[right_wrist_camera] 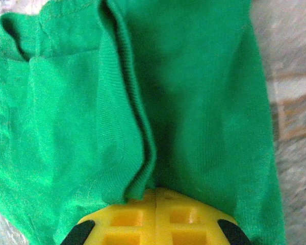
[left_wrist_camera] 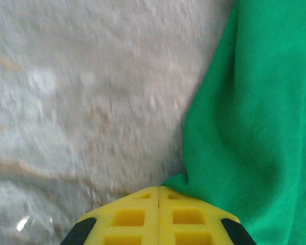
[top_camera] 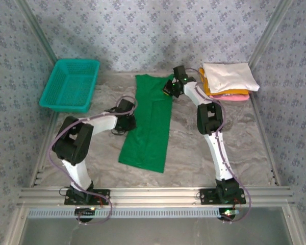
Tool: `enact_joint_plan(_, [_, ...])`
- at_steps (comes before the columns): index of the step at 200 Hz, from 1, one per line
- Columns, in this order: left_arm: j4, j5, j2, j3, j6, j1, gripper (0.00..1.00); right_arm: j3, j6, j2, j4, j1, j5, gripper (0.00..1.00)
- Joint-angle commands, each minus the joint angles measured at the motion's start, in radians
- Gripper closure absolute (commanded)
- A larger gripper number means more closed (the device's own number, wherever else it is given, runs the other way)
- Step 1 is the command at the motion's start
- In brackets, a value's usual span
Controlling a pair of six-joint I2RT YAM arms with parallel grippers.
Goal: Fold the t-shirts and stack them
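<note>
now, seen from above, a green t-shirt (top_camera: 150, 122) lies folded into a long narrow strip down the middle of the table (top_camera: 204, 153). both grippers are pinched closed on it, probably to lift the cloth for another fold: the left gripper (left_wrist_camera: 159, 190) nips the shirt's left edge at mid-frame, and the right gripper (right_wrist_camera: 156, 191) clamps a ridge of cloth near the strip's upper right. a stack of folded shirts (top_camera: 228, 80) (white on top, orange and pink beneath) sits at upper right, a teal basket (top_camera: 70, 84) at upper left.
</note>
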Motion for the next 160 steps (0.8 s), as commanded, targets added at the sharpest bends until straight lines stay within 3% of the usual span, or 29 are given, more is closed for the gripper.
enact_joint_plan(1, [-0.077,-0.007,0.047,0.032,0.03,0.035,1.0,0.116,-0.009,0.038,-0.001,-0.021,-0.029,1.0])
enact_joint_plan(22, [-0.103,-0.013,0.0,0.034,0.024,0.03,1.0,0.226,-0.023,0.019,-0.037,-0.042,-0.064,0.95])
enact_joint_plan(39, [-0.118,-0.026,-0.08,-0.004,0.009,0.03,1.0,0.185,-0.035,-0.055,-0.041,-0.053,-0.095,0.94])
enact_joint_plan(79, [-0.148,0.003,-0.247,-0.168,-0.038,0.016,1.0,-0.194,-0.096,-0.359,-0.031,-0.019,-0.044,0.88])
enact_joint_plan(102, [-0.191,-0.005,-0.336,-0.266,-0.06,-0.003,1.0,-0.461,-0.103,-0.501,0.025,0.036,0.039,0.98])
enact_joint_plan(131, [-0.228,0.031,-0.387,-0.315,-0.055,-0.048,1.0,-0.538,-0.104,-0.502,0.007,0.085,0.063,1.0])
enact_joint_plan(160, [-0.258,-0.029,-0.429,-0.343,-0.094,-0.14,1.0,-0.549,-0.105,-0.438,0.013,0.093,0.066,1.0])
